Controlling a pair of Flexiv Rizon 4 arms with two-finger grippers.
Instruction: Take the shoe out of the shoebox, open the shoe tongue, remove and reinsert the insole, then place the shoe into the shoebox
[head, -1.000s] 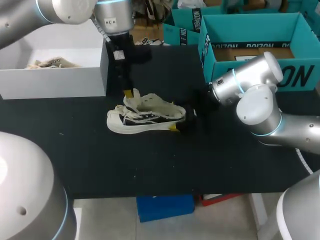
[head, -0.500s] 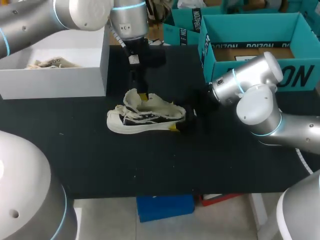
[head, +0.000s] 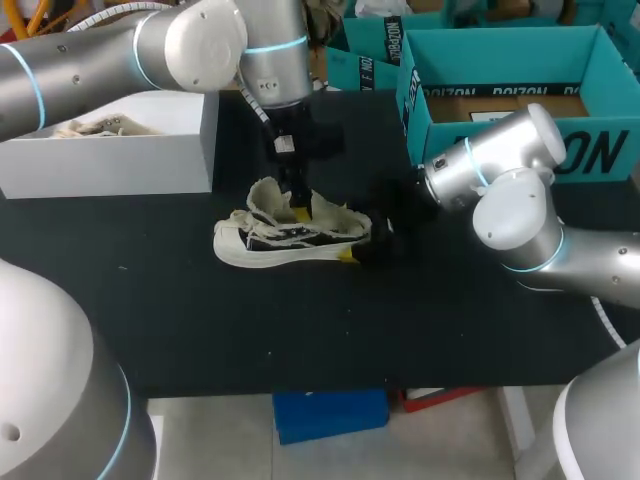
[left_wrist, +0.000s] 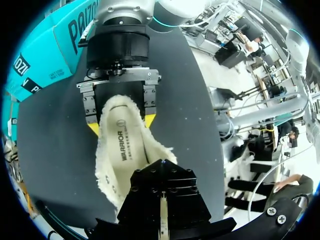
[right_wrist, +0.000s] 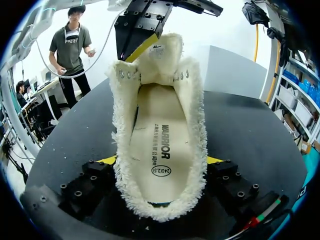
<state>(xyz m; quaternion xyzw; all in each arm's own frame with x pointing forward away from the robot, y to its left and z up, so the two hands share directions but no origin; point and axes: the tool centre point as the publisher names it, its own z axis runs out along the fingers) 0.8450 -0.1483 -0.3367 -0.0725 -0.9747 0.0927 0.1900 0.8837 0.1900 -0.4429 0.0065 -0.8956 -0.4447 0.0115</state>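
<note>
A cream, frayed low-top shoe (head: 285, 240) lies on the black table, toe to the left. Its tongue (head: 264, 195) stands up, and the insole (right_wrist: 160, 145) lies flat inside. My right gripper (head: 360, 250) clamps the heel from both sides, a yellow fingertip (right_wrist: 215, 160) against each flank. My left gripper (head: 299, 210) hangs over the shoe's opening just behind the tongue, fingers shut with nothing between them. In the right wrist view its yellow finger (right_wrist: 141, 47) sits beside the tongue (right_wrist: 162, 55). The left wrist view looks down on the insole (left_wrist: 125, 150) and the right gripper (left_wrist: 121, 122).
A white open box (head: 110, 160) with something beige inside stands at the back left. A teal shoebox (head: 600, 150) stands open at the back right, beside my right arm.
My left gripper has moved right, from the toe side of the tongue to above the shoe's opening. The shoe and my right arm have stayed put.
</note>
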